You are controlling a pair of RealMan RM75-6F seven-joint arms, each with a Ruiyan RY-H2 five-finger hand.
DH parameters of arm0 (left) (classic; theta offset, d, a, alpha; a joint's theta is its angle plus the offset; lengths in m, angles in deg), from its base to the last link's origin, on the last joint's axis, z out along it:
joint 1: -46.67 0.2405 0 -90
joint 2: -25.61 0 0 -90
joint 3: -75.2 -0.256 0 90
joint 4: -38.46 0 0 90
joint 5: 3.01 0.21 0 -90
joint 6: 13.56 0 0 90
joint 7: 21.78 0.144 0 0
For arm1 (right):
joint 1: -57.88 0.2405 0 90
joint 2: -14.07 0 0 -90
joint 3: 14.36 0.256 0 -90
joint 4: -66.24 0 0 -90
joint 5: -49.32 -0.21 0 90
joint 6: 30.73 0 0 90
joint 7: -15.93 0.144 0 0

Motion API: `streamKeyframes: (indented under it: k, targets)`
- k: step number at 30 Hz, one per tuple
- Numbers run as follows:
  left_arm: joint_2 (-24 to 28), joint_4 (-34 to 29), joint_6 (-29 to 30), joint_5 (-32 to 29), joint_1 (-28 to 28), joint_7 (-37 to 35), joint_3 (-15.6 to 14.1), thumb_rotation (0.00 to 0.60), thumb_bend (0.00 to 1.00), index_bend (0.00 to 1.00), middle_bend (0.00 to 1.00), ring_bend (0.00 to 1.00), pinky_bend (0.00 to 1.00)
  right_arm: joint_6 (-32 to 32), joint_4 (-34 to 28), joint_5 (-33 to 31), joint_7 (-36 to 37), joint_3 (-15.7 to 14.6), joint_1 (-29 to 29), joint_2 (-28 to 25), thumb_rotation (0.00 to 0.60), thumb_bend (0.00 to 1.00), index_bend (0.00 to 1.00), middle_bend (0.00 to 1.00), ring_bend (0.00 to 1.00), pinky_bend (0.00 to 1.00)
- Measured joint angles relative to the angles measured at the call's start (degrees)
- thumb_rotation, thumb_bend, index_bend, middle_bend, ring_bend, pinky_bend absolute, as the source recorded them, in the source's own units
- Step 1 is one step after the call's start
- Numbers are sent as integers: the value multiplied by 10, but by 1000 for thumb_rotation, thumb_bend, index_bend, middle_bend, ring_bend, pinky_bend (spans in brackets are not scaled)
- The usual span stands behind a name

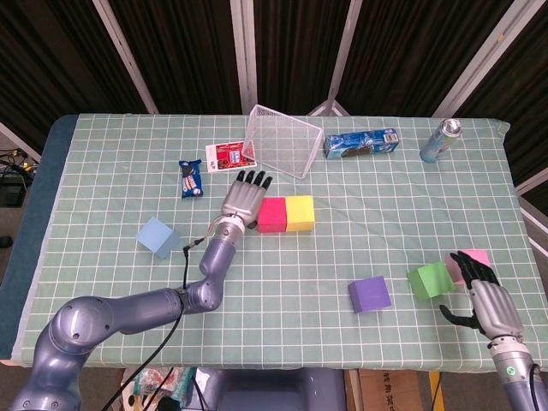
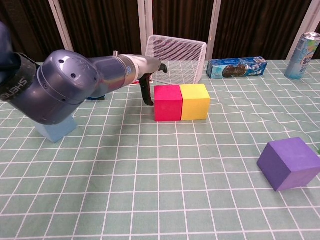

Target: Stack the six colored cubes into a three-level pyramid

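A magenta-red cube and a yellow cube stand side by side, touching, mid-table. My left hand lies flat with its fingers spread right beside the red cube's left face; contact cannot be told. It holds nothing. In the chest view the left hand hangs just left of the red cube and the yellow cube. A light blue cube sits to the left. Purple, green and pink cubes lie at the right. My right hand is empty, its fingertips by the pink cube.
A tipped wire basket lies behind the red and yellow cubes. A blue cookie box and a can stand at the back right. A snack packet and a red card lie at the back left.
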Motion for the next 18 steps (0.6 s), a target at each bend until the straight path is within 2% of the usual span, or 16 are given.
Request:
streamKeyframes:
  k: [18]
  targets:
    - [-39,52,-6,17,-7,-1,13,600,313,0,0,0,33,-3,0,-3,3,0,0,-3,600,304,0,0,0,0]
